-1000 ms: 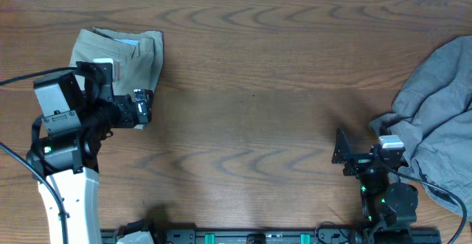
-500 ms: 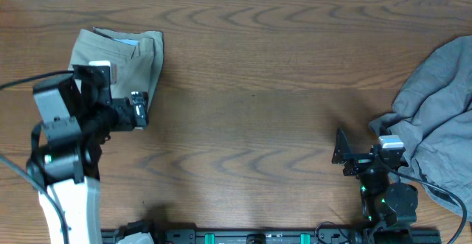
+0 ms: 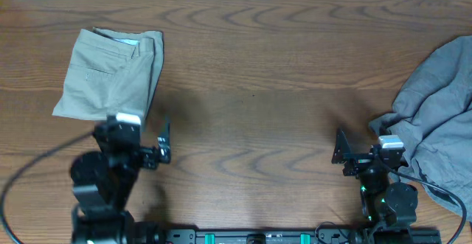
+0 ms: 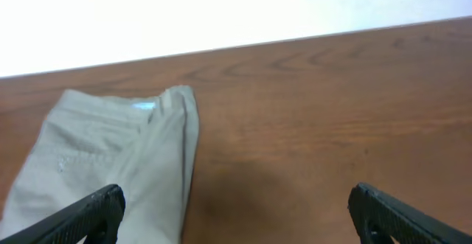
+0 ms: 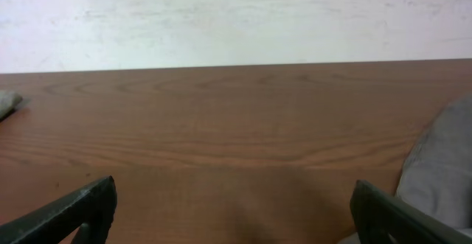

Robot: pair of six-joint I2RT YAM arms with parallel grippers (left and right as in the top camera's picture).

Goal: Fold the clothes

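Note:
The khaki-green shorts [image 3: 110, 71] lie folded flat at the far left of the table, seen in the left wrist view as shorts [image 4: 110, 155] with the waistband at the far end. My left gripper [image 3: 136, 131] hovers open just nearside of their near edge, nothing between its fingers; its left fingertip [image 4: 96, 213] overlaps the shorts' near corner. The darker grey garment [image 3: 439, 111] lies crumpled at the right edge. Beside its left border stands my right gripper [image 3: 361, 137], open and empty, with grey garment [image 5: 442, 170] at the right of its view.
Brown wooden table [image 3: 258, 89] spans the view between the two garments, with a pale wall [image 5: 236, 15] behind its far edge. The arm bases and a black rail [image 3: 258, 236] sit along the near edge.
My left arm has drawn back from over the shorts toward the near edge and a little right, uncovering the folded shorts. The right arm has not moved.

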